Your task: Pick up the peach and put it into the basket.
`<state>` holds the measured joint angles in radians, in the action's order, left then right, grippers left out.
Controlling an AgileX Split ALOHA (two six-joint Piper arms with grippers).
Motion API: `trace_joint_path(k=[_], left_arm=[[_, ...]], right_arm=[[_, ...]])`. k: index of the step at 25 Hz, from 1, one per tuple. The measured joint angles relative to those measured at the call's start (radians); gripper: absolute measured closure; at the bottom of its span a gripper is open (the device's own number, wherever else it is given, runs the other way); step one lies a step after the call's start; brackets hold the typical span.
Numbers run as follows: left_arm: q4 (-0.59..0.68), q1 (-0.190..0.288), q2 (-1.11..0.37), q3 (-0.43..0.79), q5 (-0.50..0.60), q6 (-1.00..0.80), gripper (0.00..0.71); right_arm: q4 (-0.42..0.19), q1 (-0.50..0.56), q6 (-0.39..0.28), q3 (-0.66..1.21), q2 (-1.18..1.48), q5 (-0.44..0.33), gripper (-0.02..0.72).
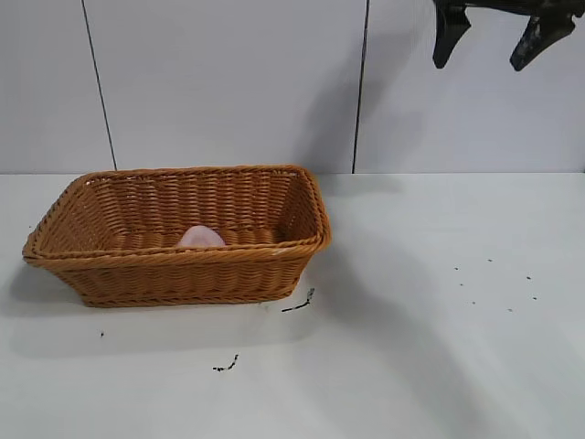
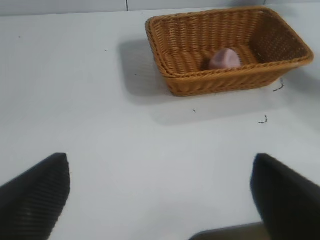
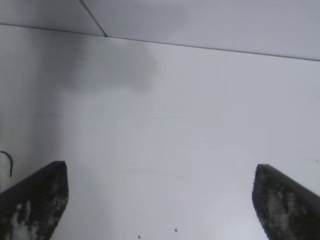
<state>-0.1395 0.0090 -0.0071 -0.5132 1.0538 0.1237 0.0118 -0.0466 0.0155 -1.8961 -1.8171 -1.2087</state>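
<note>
The pale pink peach point(image 1: 200, 237) lies inside the orange-brown wicker basket point(image 1: 183, 270) on the left of the white table. It also shows in the left wrist view point(image 2: 225, 59), resting on the floor of the basket point(image 2: 220, 82). My right gripper point(image 1: 494, 41) hangs open and empty high at the upper right, far from the basket; in its wrist view point(image 3: 160, 200) only bare table lies between the fingers. My left gripper point(image 2: 160, 195) is open and empty above bare table, well away from the basket; it is out of the exterior view.
A white wall with vertical seams stands behind the table. Small dark specks and scraps lie on the table by the basket's front corner point(image 1: 299, 304), in front of it point(image 1: 226, 365) and at the right point(image 1: 494, 283).
</note>
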Motion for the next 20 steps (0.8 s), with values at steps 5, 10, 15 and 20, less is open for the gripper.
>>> trace_joint_path(k=[5,10,15,20], left_arm=[[0.000,0.000,0.000,0.000,0.000,0.000,0.016],[0.000,0.000,0.000,0.000,0.000,0.000,0.016],[0.000,0.000,0.000,0.000,0.000,0.000,0.016],[0.000,0.000,0.000,0.000,0.000,0.000,0.016]], right_arm=[[0.000,0.000,0.000,0.397,0.350,0.000,0.008],[0.004,0.000,0.000,0.815,0.725,-0.006,0.008],[0.005,0.000,0.011,1.130,1.105,0.097,0.008],[0.010,0.000,0.011,1.359,1.474,0.213,0.008]])
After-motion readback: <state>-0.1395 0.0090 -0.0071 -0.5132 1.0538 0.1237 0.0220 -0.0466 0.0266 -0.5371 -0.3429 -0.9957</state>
